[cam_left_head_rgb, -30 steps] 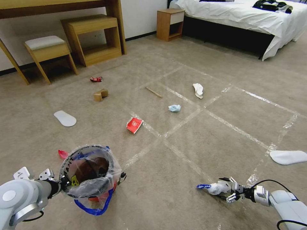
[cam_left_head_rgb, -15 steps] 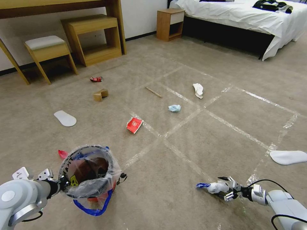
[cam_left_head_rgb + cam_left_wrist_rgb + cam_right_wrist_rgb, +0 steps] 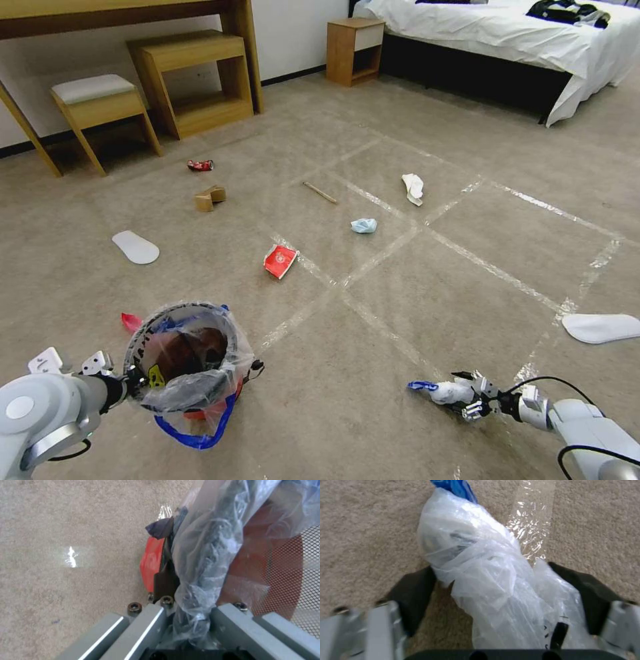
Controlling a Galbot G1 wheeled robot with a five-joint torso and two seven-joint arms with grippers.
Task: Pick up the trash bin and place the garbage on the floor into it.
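Note:
The trash bin point(image 3: 187, 360), wire mesh with a clear bag liner, hangs at the lower left. My left gripper point(image 3: 130, 385) is shut on its bag-covered rim point(image 3: 200, 580), one dark finger point(image 3: 164, 580) on the outside. Low at the right, my right gripper point(image 3: 465, 395) is open, its fingers point(image 3: 415, 595) either side of a crumpled clear plastic bag point(image 3: 480, 562) with a blue strip point(image 3: 421, 385) lying on the floor point(image 3: 373, 333). Garbage lies scattered: a red wrapper point(image 3: 280, 260), blue mask point(image 3: 364, 225), white tissue point(image 3: 413, 187), wooden stick point(image 3: 320, 193), cardboard point(image 3: 209, 197) and a red can point(image 3: 200, 165).
White insoles lie at the left point(image 3: 135, 247) and right point(image 3: 601, 327). A red scrap point(image 3: 131, 321) sits beside the bin. A wooden desk, stool point(image 3: 100, 110) and shelf unit point(image 3: 193, 80) line the far wall; a nightstand point(image 3: 353, 50) and bed point(image 3: 507, 40) stand at the back right.
My right arm has drawn back and lower, while the gripper has edged left along the plastic bag. The bin and left gripper have barely moved.

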